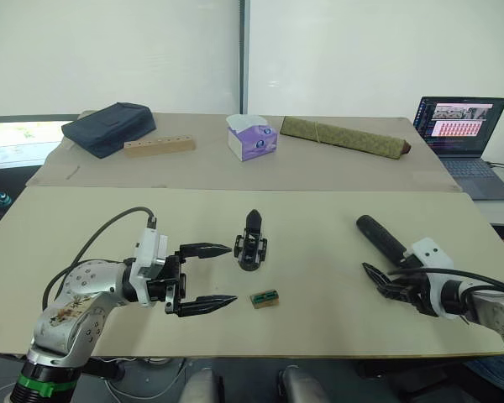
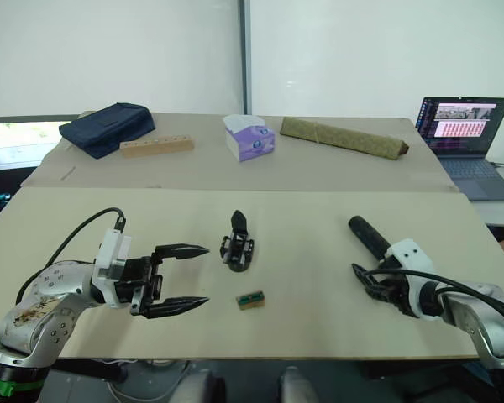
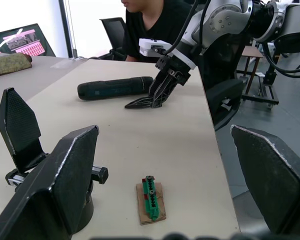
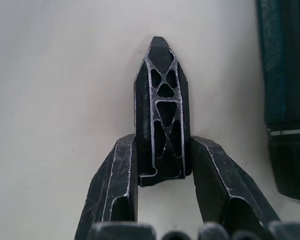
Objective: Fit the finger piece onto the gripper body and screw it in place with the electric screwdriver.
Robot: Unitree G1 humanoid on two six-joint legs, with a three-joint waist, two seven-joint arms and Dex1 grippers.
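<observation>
The gripper body (image 1: 251, 243) stands on the tan table (image 1: 319, 319), its one pointed finger up. My left gripper (image 1: 233, 274) is open just left of it, fingers level with the table and holding nothing. The electric screwdriver (image 1: 382, 238) lies at the right with its rounded end pointing away. Beside its near end, my right gripper (image 1: 376, 281) sits low on the table. The right wrist view shows my right gripper (image 4: 162, 147) shut on the finger piece (image 4: 162, 110), a black ribbed wedge, with the screwdriver (image 4: 287, 100) alongside.
A small green-and-brown block (image 1: 265, 299) lies near my left gripper. On the far table are a dark bag (image 1: 109, 128), a wooden block with holes (image 1: 160, 146), a tissue box (image 1: 252, 137), an olive rolled bundle (image 1: 340, 136) and a laptop (image 1: 462, 126). A person (image 3: 155, 20) sits beyond the right side.
</observation>
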